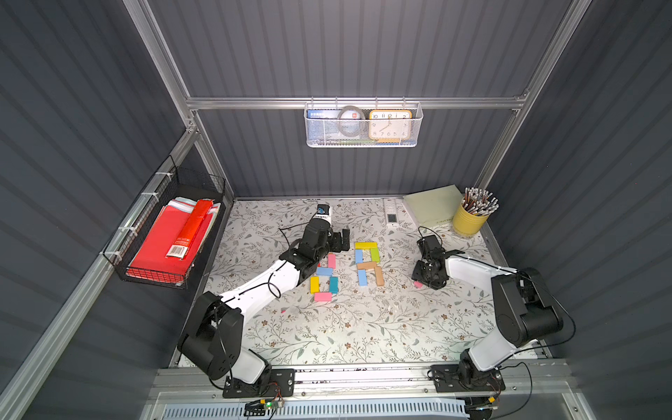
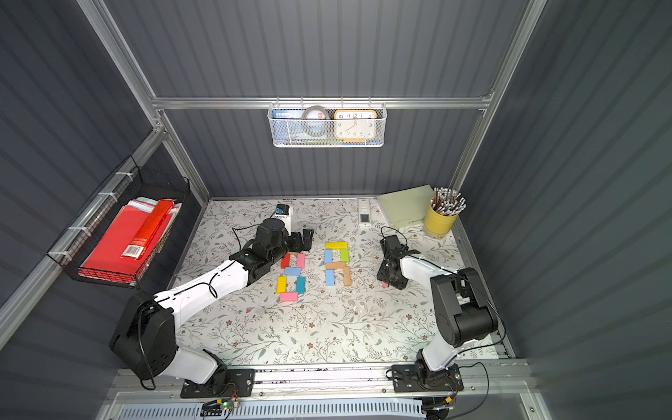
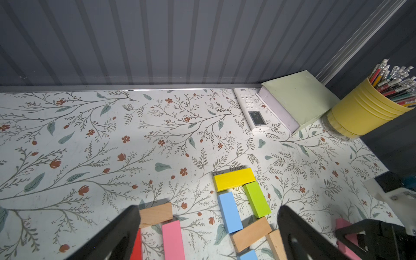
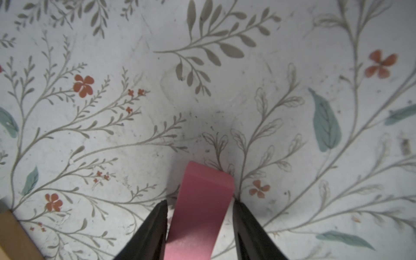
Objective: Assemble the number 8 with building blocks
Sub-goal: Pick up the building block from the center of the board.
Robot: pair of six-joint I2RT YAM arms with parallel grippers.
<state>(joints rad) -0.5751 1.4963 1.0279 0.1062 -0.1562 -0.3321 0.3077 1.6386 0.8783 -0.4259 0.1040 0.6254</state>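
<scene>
Straddling a pink block [image 4: 202,191] — right tool [image 4: 200,202], partly open, barely clear

Complete number 8 [image 2: 292,271] of seven flat blocks, tan, red, pink, blue, yellow, teal, beside it six-block figure [image 2: 335,265] open at bottom, lone pink block [image 4: 200,213] flat, well right.

both top views look steeply down from high above the front edge onto the whole floral tabletop [image 1: 327,327], sharing the yellow block [image 3: 234,182] with the low, rearward-facing left wrist view and the pink block [image 4: 200,209] with the close, downward right wrist view.
</scene>
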